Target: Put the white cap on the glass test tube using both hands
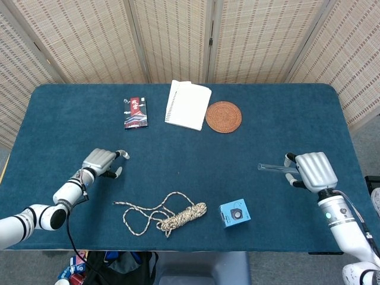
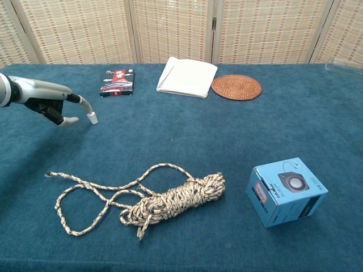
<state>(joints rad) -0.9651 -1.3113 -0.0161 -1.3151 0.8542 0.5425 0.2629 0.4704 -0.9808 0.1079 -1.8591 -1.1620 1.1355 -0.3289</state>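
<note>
While the right hand (image 1: 313, 170) grips the glass test tube (image 1: 272, 167) level above the blue table's (image 1: 267, 130) right side, the left hand (image 1: 102, 162) touches a fingertip to the white cap (image 2: 91, 118) at the table's left, its grasp unclear.

Even bright room light, pretty flat. Soft faint shadows under rope (image 2: 142, 198) and blue box (image 2: 285, 191). No glare, both views sharp.
</note>
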